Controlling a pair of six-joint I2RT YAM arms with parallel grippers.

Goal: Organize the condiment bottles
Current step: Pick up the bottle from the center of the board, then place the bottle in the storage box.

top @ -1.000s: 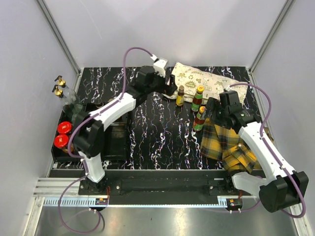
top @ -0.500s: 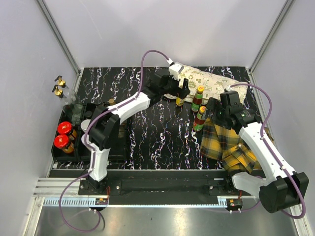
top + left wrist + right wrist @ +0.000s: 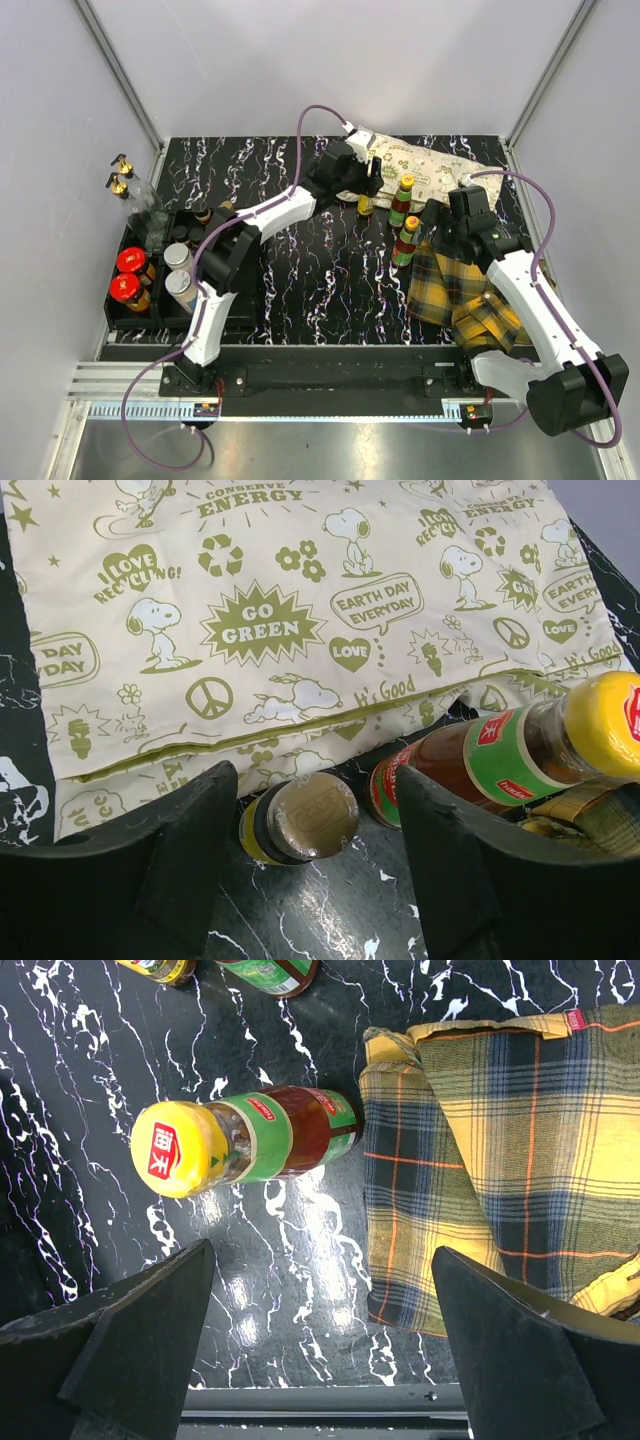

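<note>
My left gripper reaches to the back centre and stands open astride a small yellow-labelled bottle with a foil cap. Its left finger is close against the bottle, and a gap shows on the right side. Two yellow-capped, green-labelled sauce bottles stand just right of it. My right gripper is wide open over bare table, with the nearer sauce bottle ahead of its fingers. Red-lidded jars, silver-lidded shakers and dark bottles sit in the black tray.
A cream printed cloth bag lies at the back, right behind the small bottle. A yellow plaid cloth lies under my right arm. Two gold-capped clear bottles stand at the far left, in the tray's back corner.
My left arm stretched right and back until its jaws straddled the small bottle, then the jaws narrowed. The shakers in the tray came into view. The right arm hardly moved.
</note>
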